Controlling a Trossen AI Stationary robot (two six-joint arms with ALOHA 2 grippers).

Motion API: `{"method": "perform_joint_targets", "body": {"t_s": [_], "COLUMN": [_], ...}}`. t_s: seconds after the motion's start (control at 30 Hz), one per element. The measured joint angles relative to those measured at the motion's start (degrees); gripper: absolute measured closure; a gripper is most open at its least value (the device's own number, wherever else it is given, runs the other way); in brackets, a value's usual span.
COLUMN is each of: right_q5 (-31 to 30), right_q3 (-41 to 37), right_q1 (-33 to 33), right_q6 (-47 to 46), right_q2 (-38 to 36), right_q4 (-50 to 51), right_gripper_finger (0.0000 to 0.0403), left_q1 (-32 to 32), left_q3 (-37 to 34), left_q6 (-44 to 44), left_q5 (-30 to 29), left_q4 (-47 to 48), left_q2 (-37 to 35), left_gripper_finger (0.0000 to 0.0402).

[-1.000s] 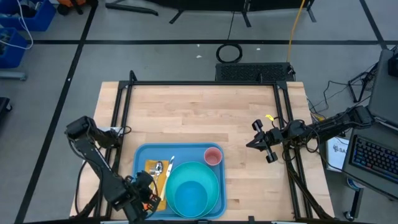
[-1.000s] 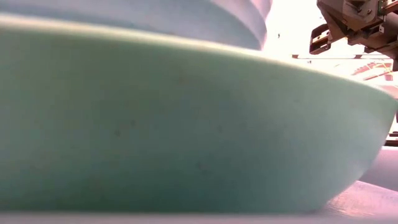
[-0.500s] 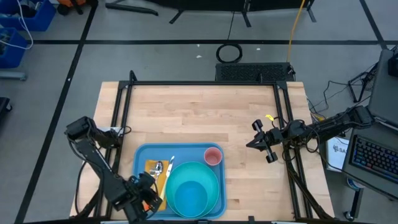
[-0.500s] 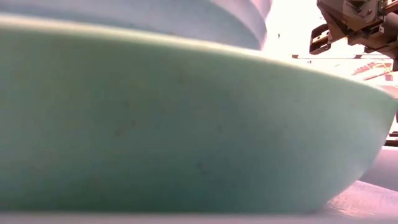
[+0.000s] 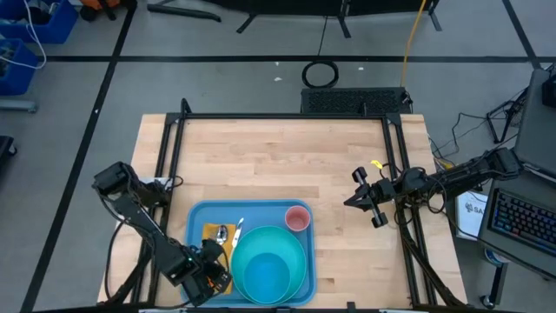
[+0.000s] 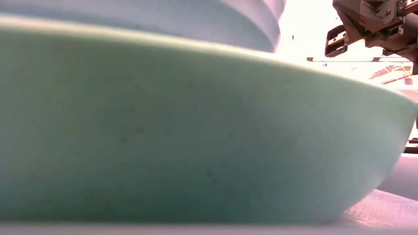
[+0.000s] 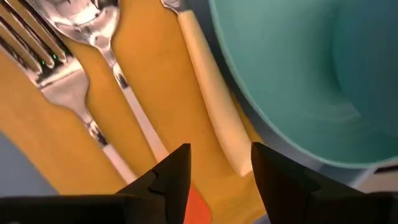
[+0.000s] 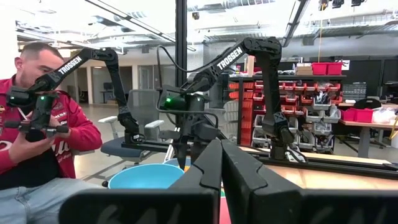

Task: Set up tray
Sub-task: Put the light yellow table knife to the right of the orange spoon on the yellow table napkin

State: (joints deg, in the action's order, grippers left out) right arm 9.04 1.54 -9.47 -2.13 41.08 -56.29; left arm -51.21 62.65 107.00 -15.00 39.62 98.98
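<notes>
Tray (image 5: 196,219) sits at six o'clock on my table (image 5: 278,161), already carrying the turquoise plate (image 5: 269,265), bowl (image 5: 263,276), pink cup (image 5: 298,217) and orange napkin (image 5: 215,233) with fork (image 7: 46,56) and cream-handled knife (image 7: 208,112) laid on it. My left gripper (image 5: 208,276) hangs at the tray's seven o'clock corner, fingers apart and clasping nothing, straddling the napkin edge near the knife handle. My right gripper (image 5: 363,198) waits at three o'clock, fingers pressed together, empty, clear of the setting.
</notes>
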Motion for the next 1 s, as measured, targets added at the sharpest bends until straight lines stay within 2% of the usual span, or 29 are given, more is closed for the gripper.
{"method": "perform_joint_targets", "body": {"t_s": [0.27, 1.0], "right_q5": [-0.01, -0.01], "right_q3": [0.00, 0.02], "right_q1": [-0.02, -0.01], "right_q6": [0.00, 0.00], "right_q2": [0.01, 0.02], "right_q4": [0.01, 0.00], "right_gripper_finger": [0.0403, 0.0403], "left_q1": [1.21, 1.21], "left_q3": [-1.29, -1.48], "left_q6": [-3.21, -1.88], "left_q5": [-0.02, -0.94], "left_q4": [-3.74, -5.47], "left_q2": [0.02, 1.68], "left_gripper_finger": [0.0229, 0.0229]}}
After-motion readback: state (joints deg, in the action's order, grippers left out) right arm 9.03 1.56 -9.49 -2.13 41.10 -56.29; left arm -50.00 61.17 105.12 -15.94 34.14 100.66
